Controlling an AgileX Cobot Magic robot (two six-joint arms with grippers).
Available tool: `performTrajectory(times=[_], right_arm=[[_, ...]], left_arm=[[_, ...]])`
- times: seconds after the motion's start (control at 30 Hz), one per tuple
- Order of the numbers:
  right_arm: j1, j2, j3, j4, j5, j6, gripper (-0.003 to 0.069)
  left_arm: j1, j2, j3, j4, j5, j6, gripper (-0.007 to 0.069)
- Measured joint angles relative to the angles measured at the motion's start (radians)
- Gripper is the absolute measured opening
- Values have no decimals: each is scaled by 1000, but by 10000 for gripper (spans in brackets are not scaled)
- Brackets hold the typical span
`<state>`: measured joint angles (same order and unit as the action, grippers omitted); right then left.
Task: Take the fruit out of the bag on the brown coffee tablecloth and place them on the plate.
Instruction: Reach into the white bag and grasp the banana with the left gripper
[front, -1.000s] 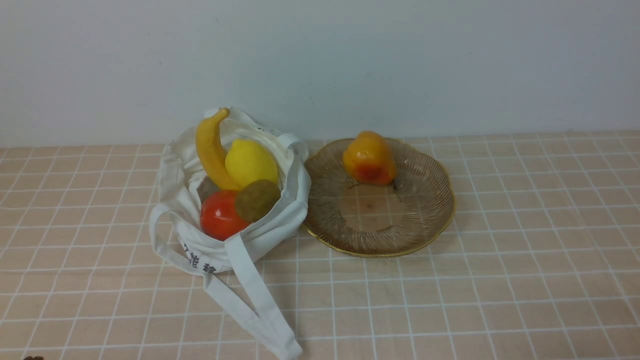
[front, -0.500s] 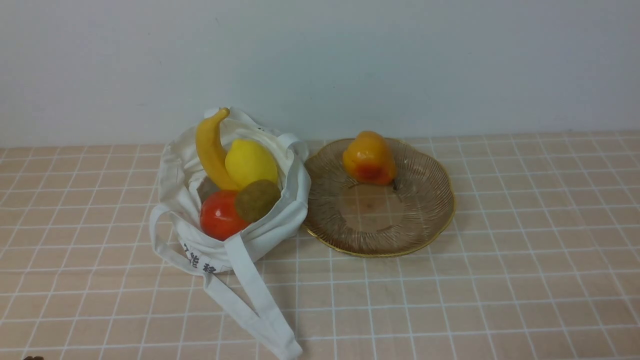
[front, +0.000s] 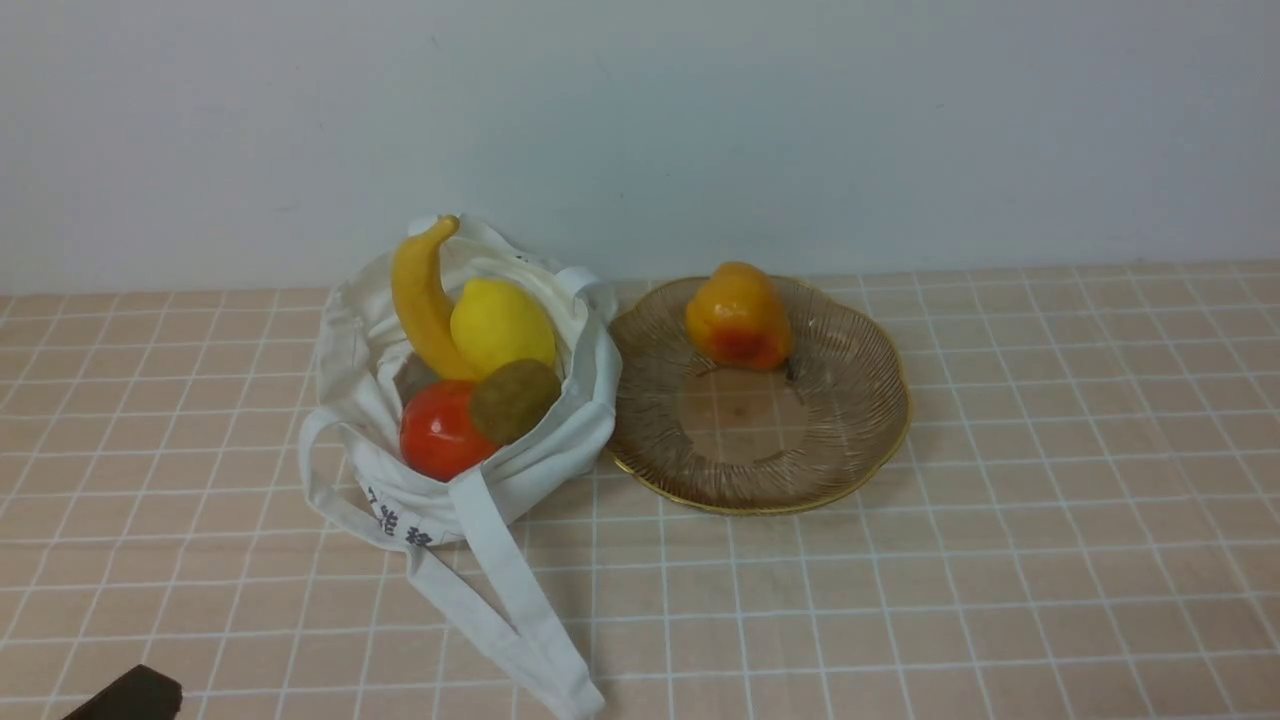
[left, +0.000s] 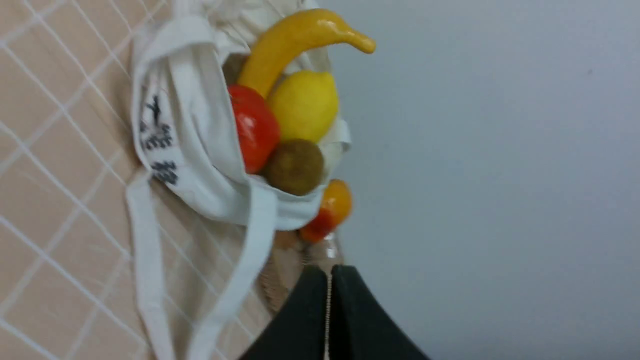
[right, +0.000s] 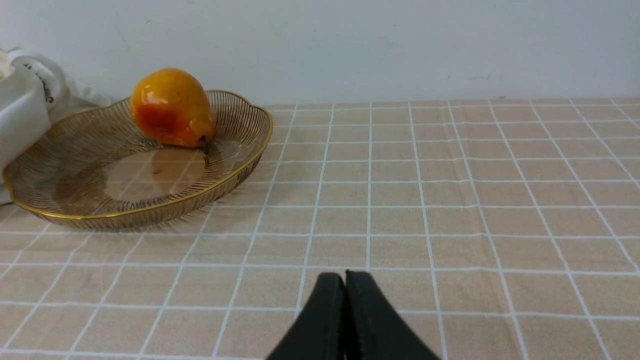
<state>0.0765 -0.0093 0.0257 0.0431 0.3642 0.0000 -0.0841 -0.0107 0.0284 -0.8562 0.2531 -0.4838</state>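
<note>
Yellow banana (front: 425, 300): in white cloth bag (front: 540, 490), tip poking past the opening
Lemon (front: 503, 328): in bag, beside banana
Red-orange fruit (front: 446, 430): in bag, below lemon in front view, touching kiwi
Kiwi (front: 515, 400): in bag, near the rim
Bag: on checked tablecloth (front: 950, 600), mouth open, straps trailing toward robot
Plate (front: 755, 490): right of bag, gold wavy rim
Orange-yellow pear-like fruit (front: 739, 315): on plate, far side, dark stem
Left gripper (left: 330, 272): pressed together, empty, apart from bag
Right gripper (right: 345, 277): pressed together, empty, above tablecloth
Wall (front: 640, 130): pale, behind everything
</note>
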Motion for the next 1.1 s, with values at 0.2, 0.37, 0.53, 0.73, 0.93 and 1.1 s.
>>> performTrajectory(times=[0.2, 0.37, 0.53, 0.73, 0.93, 1.1], right_arm=[[0, 0, 0, 0, 0, 0, -15], [0, 0, 0, 0, 0, 0, -15], [0, 0, 0, 0, 0, 0, -15], [0, 0, 0, 0, 0, 0, -15], [0, 0, 0, 0, 0, 0, -15], [0, 0, 0, 0, 0, 0, -15]], left_arm=[[0, 0, -10, -34, -32, 130, -8], [0, 48, -150, 31, 69, 346, -8], [0, 395, -403, 185, 330, 524, -8], [0, 801, -623, 447, 679, 599, -8], [0, 1102, -864, 604, 739, 603, -8], [0, 1217, -1032, 603, 765, 603, -8]])
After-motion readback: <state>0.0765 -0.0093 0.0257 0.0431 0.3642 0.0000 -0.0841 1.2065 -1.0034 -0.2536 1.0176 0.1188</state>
